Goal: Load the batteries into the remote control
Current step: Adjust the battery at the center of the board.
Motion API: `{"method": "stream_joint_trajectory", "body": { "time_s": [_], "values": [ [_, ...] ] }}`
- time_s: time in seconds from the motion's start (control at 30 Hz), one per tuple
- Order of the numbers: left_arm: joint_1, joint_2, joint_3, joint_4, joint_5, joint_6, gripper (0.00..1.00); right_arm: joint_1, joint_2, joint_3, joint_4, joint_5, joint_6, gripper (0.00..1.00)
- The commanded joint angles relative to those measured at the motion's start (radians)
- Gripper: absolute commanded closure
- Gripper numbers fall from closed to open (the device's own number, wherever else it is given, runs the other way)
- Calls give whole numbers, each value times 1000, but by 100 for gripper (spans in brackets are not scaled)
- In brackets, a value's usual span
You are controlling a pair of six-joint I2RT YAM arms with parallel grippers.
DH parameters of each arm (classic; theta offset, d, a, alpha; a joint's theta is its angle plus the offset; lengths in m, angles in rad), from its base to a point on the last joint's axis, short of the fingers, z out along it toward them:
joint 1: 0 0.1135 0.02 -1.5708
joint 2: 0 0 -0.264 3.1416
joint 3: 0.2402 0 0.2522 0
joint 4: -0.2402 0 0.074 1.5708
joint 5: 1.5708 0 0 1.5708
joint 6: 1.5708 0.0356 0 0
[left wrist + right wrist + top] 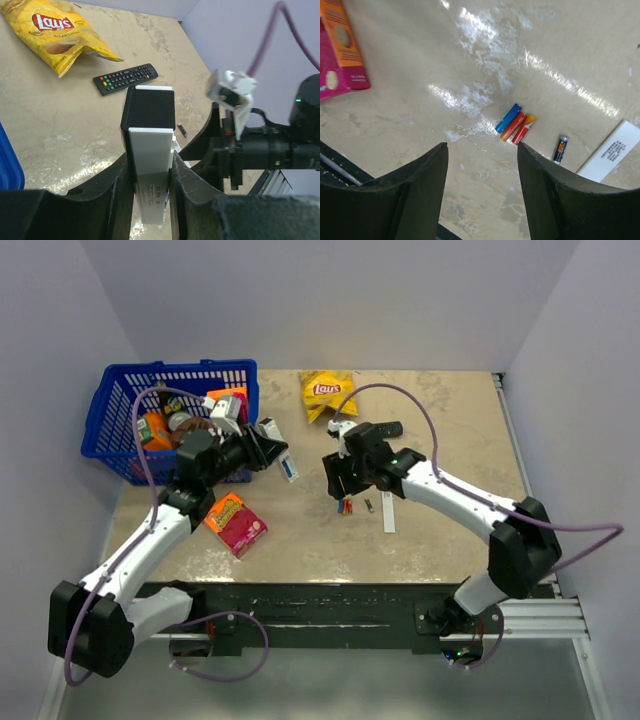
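Right tool: spread wide, holding nothing, hovering over the desk. The batteries lie just beyond its fingertips, nearer the right finger. Left tool: pinching the white remote by its long sides, dark-patch end pointing away from the wrist. Step in hand, as I judge it: fetch one cell. Count: three coloured cells touching side by side, namely one blue battery, one red battery and one red-orange battery. One dark cell with an orange band lies apart, beside one white back strip. One black remote lies beyond my left tool. Because the three touch, I would take the blue one on the outside, close across its thin body, and go low enough that it cannot roll free.
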Motion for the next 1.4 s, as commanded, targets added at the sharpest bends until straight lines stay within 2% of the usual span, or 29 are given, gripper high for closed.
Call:
{"method": "stream_joint_trajectory", "body": {
  "time_s": [0.0,0.33,0.4,0.9,1.37],
  "values": [
    [0,-52,-17,31,9,51,100,18,119,126,-133,108,74,44],
    [0,-103,-43,-29,-20,79,100,28,307,232,-232,80,6,56],
    [0,-106,-46,-31,-20,79,100,32,322,232,-236,80,5,62],
    [0,-94,-48,-26,-13,71,100,35,387,211,-203,51,5,69],
    [0,-95,-45,-29,-7,71,100,37,427,195,-182,52,10,69]
  ]
}}
